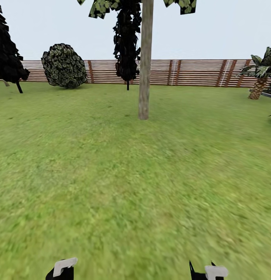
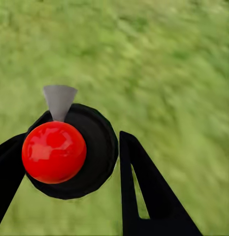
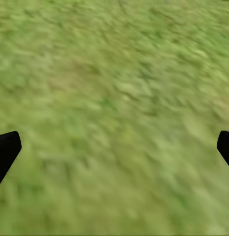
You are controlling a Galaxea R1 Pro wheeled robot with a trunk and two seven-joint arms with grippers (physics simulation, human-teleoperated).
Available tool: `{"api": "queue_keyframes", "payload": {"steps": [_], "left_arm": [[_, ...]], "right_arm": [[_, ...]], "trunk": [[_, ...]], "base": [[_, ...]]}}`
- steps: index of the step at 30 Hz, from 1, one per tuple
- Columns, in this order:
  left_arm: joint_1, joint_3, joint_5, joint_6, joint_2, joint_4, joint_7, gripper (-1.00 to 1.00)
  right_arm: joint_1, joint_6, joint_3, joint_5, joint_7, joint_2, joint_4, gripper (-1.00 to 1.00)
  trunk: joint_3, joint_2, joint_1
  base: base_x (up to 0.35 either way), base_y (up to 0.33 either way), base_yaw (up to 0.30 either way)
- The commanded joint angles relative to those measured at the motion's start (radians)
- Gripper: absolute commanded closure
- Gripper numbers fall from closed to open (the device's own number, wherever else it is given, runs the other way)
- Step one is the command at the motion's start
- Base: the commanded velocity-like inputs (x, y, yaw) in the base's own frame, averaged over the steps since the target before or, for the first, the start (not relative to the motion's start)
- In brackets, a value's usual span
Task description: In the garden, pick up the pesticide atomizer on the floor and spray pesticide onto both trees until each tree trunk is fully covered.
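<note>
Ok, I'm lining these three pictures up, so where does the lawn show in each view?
Head view: the lawn runs from the bottom edge up to the fence, around the tree trunk.
Left wrist view: lawn behind the left tool, which holds the pesticide atomizer.
Right wrist view: lawn across the frame, between the right tool fingertips.
Shared landmark: both tools, at the head view's bottom corners.

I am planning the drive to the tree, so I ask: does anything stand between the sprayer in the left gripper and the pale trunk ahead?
Nothing visible does. The pesticide atomizer sits between the fingers of the left gripper, and open grass lies up to the tree trunk. The dark narrow tree stands behind it.
</note>
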Motion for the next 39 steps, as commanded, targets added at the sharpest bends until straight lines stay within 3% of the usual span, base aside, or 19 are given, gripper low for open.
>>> {"api": "queue_keyframes", "payload": {"steps": [1, 39], "left_arm": [[-0.001, 0.0, 0.002, -0.003, 0.0, 0.001, 0.001, 1.0], [-0.001, 0.0, 0.001, -0.003, 0.0, 0.0, 0.001, 1.0]], "right_arm": [[-0.001, -0.003, -0.003, 0.004, -0.002, 0.0, 0.001, -1.0], [-0.001, -0.003, -0.003, 0.004, -0.002, 0.0, 0.001, -1.0]], "trunk": [[-0.001, 0.0, 0.0], [-0.001, 0.0, 0.0]], "base": [[0.338, 0.0, 0.0], [0.338, 0.0, 0.0]]}}
